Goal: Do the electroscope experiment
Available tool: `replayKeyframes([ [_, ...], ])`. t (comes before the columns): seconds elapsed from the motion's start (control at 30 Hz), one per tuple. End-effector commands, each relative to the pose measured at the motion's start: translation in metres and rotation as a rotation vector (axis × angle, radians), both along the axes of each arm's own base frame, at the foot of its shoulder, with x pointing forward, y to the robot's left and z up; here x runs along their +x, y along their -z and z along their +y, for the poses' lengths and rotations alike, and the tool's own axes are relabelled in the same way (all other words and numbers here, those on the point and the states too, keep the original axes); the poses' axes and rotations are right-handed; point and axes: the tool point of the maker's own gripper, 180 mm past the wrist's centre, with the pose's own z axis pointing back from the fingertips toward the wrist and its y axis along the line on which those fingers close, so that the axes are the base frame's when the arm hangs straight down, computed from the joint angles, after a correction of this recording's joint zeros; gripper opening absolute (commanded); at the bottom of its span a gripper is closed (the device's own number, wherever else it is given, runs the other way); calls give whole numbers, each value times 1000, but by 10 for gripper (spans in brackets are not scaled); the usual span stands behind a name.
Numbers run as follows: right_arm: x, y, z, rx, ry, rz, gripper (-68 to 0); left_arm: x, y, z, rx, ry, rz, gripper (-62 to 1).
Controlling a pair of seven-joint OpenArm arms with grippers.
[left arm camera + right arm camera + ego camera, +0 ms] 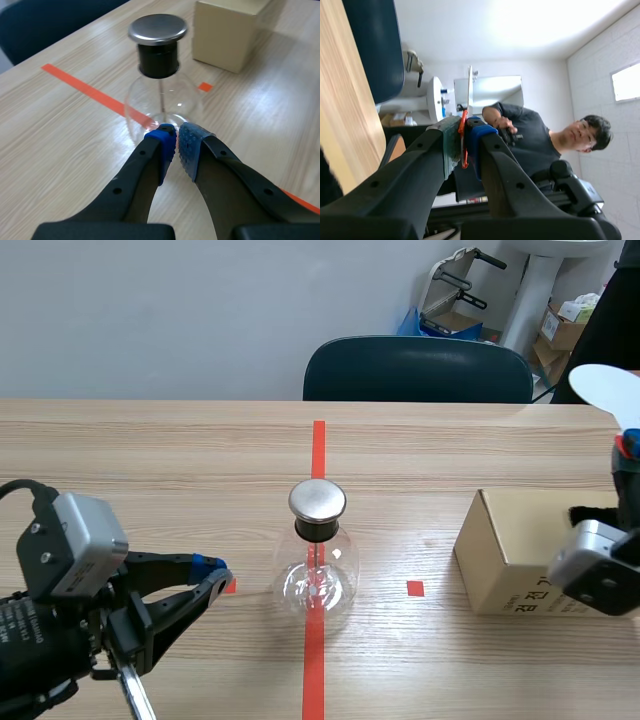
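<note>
Right gripper (465,134) clamps one white paddle (605,390); one flask (318,575), one box (505,540).

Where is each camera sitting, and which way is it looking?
Scene view: between the arms, looking across the table at the glass flask, box and chair; the left gripper and right arm show at the sides.
Left wrist view: on the left arm, looking down past its shut fingers at the flask.
Right wrist view: on the raised right arm, tipped sideways toward a person; the right gripper pinches a white paddle.
Shared: scene and left wrist views both show flask and box.
</note>
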Motion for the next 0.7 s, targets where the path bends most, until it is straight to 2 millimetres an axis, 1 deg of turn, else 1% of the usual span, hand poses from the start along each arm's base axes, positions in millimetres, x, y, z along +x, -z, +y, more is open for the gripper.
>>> replayKeyframes([
  [0.0,3,-7,3,-14,-6,-23,-658,7,-2,0,-18,-16,-14,-550],
  [0.13,5,-5,26,-11,-40,-30,-658,21,13,6,4,-58,-13,-554],
  [0.3,1,-5,54,-2,-76,-60,-658,32,33,11,39,-92,-5,-554],
  [0.43,0,1,71,0,-90,-46,-658,38,46,12,68,-100,-8,-554],
  [0.67,-4,10,91,-9,-91,-22,-658,45,58,11,87,-103,-22,-554],
])
